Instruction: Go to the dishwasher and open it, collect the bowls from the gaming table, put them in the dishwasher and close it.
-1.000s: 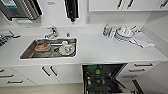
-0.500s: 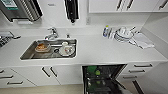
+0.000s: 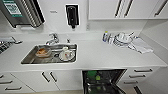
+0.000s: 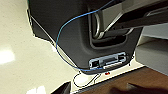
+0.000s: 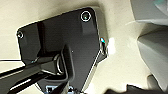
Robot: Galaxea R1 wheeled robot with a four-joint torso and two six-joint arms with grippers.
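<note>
Below the white tabletop [image 3: 100, 56], at the lower edge of the head view, the dishwasher [image 3: 103, 81] stands open, its dark interior showing green bowls [image 3: 92, 74] on the rack. White cabinet drawers [image 3: 140, 75] flank it on one side and white cabinet doors [image 3: 47, 78] on the other.

On the tabletop, a steel sink [image 3: 50, 53] is set in, with a tap [image 3: 53, 38] behind it, an orange-brown dish [image 3: 42, 52] in the basin and a white cup on a plate [image 3: 66, 54] beside that. Further along, a stack of white plates [image 3: 122, 38] sits near the wall corner, a small bottle [image 3: 105, 37] just beside it and a folded white cloth [image 3: 141, 46] touching the stack's far side. A black dispenser [image 3: 72, 15] hangs on the wall above, with upper cabinets [image 3: 120, 8] next to it. The middle stretch of tabletop between sink and plates lies bare, and its front edge runs straight over the open dishwasher.

Both wrist views look along the robot's own dark body over pale floor [image 4: 22, 57], with a blue cable [image 4: 60, 45] looping across in the left one. I cannot tell how the jaws on either arm stand, nor whether they hold anything, so nothing can be placed relative to them.
</note>
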